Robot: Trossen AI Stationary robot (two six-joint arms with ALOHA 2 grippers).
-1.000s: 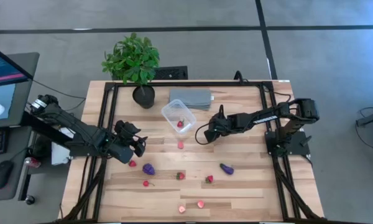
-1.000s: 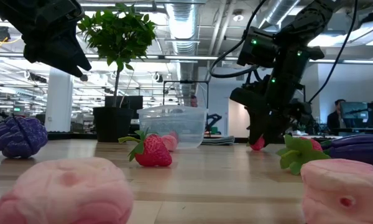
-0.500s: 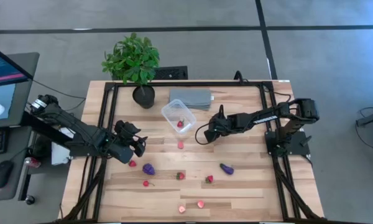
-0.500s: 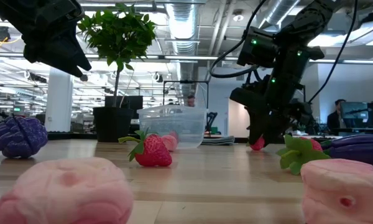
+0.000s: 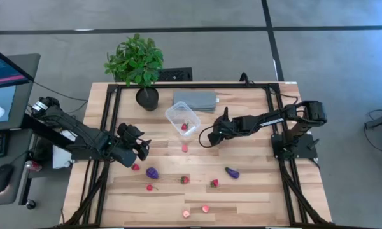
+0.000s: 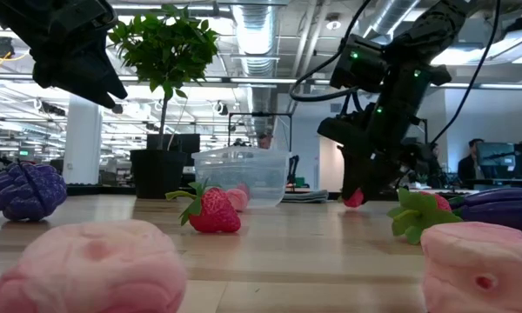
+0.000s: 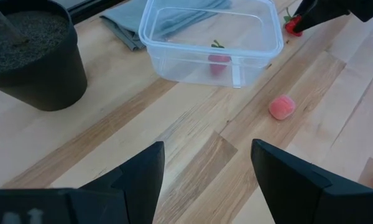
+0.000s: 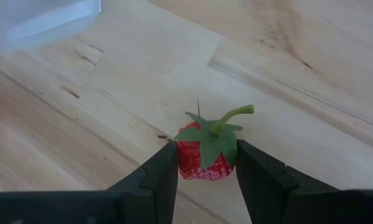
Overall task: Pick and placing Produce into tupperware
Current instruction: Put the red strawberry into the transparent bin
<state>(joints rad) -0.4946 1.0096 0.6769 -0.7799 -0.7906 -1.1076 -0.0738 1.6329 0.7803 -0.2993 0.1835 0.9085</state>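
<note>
We saw the right gripper (image 8: 202, 163) clamped on a toy strawberry (image 8: 205, 152), w/ the clear tupperware (image 5: 181, 117) just beside it, nearer than the open left gripper (image 5: 142, 147).

**Two dark arms, cabled and lit**

Both arms are showing matte black, boxy segments. Black cables are looping along the right arm (image 5: 277, 117), small green lights are glowing on its housing, and the left arm (image 5: 83, 137) is wearing a white patch.

Counts, high view:
- Clear plastic rectangular tupperware (image 5: 182, 117): 1, with 1 red strawberry piece inside (image 5: 184, 126).
- Red strawberry pieces on the wooden table (image 5: 254, 184): 4.
- Pale pink pieces: 3.
- Dark purple pieces: 2.
- Strawberry held in a gripper (image 8: 205, 151): 1.
</note>
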